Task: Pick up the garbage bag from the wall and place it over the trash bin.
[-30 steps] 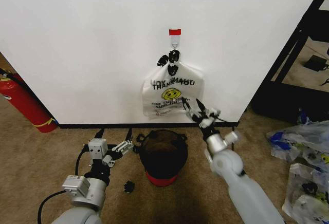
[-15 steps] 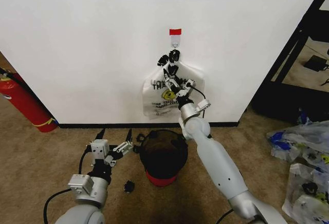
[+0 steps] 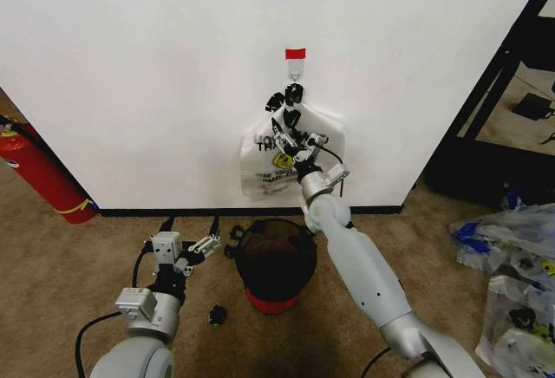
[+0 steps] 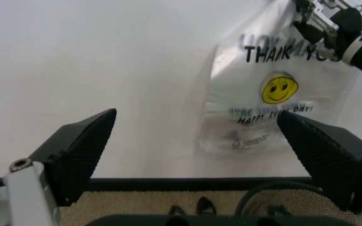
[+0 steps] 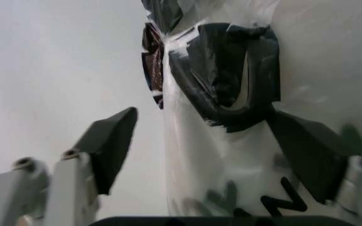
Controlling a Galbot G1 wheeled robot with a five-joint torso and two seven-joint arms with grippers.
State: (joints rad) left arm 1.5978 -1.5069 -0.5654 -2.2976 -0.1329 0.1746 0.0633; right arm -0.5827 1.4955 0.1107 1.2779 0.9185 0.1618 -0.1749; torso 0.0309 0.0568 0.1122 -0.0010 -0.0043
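Your garbage bag [image 3: 291, 159] hangs flat against the white wall [image 3: 147, 74], its gathered handles caught on the small hook [image 3: 295, 74] just under the red tape strip [image 3: 296, 53]. The handles here carry black wrapping [image 5: 228, 89], not blue. The yellow smiley face [image 4: 279, 88] and the "THANK YOU" print sit on the bag's front.

Your right gripper [image 3: 293, 133] is raised against the upper part of the bag, just below the black handle bundle and over the printed lettering. In the right wrist view you see its fingers [image 5: 111, 141] spread wide, one on each side of the black wrapping, with the bag's neck between them; they have hold of nothing yet.

Your left gripper [image 3: 192, 232] is held well above the floor, to the left of the trash bin [image 3: 274, 261], well apart from the bag. Its fingers [image 4: 80, 150] stand wide open and empty, pointed at the wall and its black baseboard [image 4: 168, 183].

The black wire-mesh bin with the red base stands on the carpet [image 3: 61, 265] right below the bag. A red fire extinguisher [image 3: 43, 174] leans at the wall far to the left.
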